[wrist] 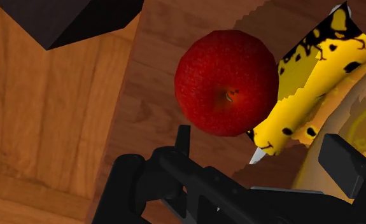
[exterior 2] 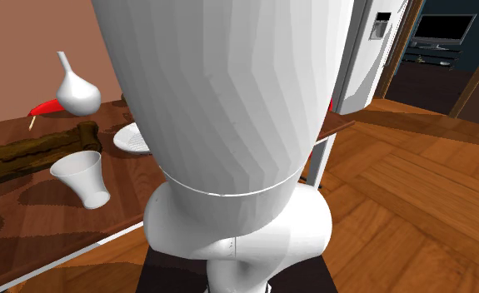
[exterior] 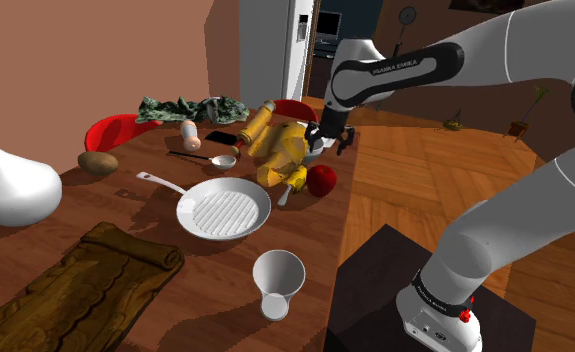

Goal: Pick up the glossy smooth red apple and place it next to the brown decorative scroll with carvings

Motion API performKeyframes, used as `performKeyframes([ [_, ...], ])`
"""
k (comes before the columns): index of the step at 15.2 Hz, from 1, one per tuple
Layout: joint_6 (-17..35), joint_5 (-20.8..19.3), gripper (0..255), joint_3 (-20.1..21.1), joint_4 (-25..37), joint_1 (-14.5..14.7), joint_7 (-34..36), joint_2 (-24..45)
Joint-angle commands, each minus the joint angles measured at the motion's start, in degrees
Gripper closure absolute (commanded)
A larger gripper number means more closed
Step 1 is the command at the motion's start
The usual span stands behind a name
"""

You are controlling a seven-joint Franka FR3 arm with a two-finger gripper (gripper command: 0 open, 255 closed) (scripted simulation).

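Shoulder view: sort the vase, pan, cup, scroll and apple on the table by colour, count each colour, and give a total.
White: 3 (vase, pan, cup)
Brown: 1 (scroll)
Red: 1 (apple)
Total: 5

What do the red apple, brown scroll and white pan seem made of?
Round red apple: fruit skin, finely speckled, faint sheen. Flat brown carved scroll: probably wood, matt, with grain and raised ridges. Round white ribbed pan: plain white, smooth; material unclear.
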Motion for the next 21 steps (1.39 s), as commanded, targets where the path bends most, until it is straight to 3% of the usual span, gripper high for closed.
performKeyframes([
  [1, 1.17, -0.21, 0, 0.04, -2.13, -0.18, 0.20, 2.92],
  [10, 2.46, -0.21, 0, 0.13, -2.91, -0.23, 0.20, 3.44],
  [11, 2.55, -0.22, 255, 0.13, -2.80, -0.24, 0.21, 3.63],
  [21, 1.64, -0.20, 255, 0.11, -2.42, -0.23, 0.19, 3.10],
])
